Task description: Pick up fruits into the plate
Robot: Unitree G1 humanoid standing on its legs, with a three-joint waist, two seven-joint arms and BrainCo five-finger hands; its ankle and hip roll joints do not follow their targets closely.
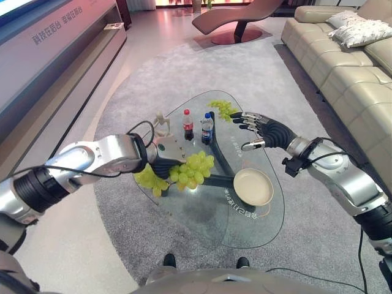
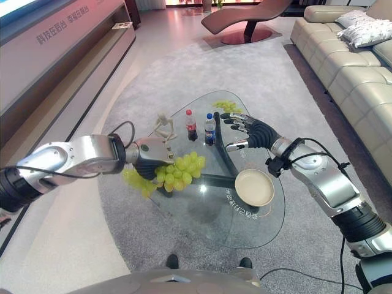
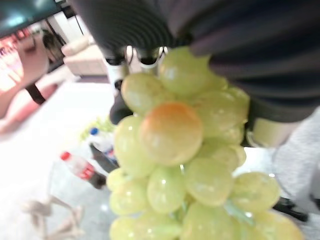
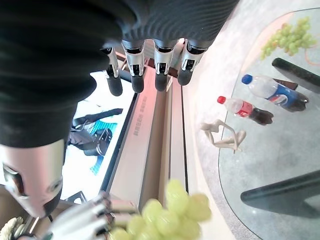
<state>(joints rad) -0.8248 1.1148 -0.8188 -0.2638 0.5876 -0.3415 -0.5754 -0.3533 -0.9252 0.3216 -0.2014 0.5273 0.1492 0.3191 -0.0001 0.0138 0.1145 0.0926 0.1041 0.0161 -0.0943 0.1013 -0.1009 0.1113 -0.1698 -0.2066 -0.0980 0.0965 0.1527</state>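
Left hand (image 1: 164, 160) holds grape bunch (image 1: 193, 170) pointing towards plate (image 1: 253, 187)

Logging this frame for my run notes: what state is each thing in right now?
left hand: shut on grape bunch, lifted over the glass table
right hand: open, holds nothing
plate: empty
far grapes: lying on table
two bottles: upright, capped

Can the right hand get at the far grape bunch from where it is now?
Probably yes. The right hand hovers open just beside the far grape bunch at the glass table's back edge, with nothing between them; the two bottles stand off to the left.
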